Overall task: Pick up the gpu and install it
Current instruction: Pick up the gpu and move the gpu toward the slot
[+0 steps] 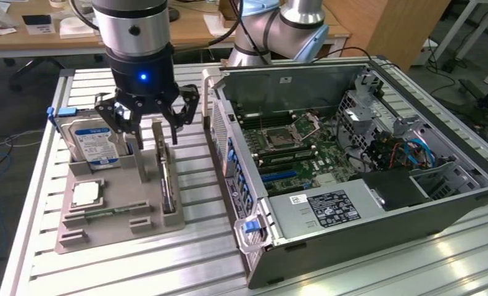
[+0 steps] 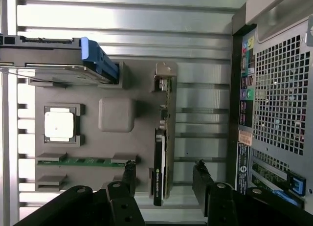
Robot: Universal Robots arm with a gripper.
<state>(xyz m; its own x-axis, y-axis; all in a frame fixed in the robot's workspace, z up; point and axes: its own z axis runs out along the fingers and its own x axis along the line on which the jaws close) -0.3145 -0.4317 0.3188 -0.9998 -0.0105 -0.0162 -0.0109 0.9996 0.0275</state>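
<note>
Bright, even overhead light filled the exterior view, with white glare on the slats of the aluminium table (image 1: 450,265) at lower right and shade inside the computer case (image 1: 342,240). A blue indicator light (image 1: 142,77) glowed above the gripper (image 1: 152,137). In the wrist view the slats washed out pale beside dark fingers (image 2: 129,176).

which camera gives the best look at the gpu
The wrist view: the gpu shows edge-on, whole length, flanked by the open gripper. The exterior view has it standing in the grey holder, far end under the gripper.
</note>
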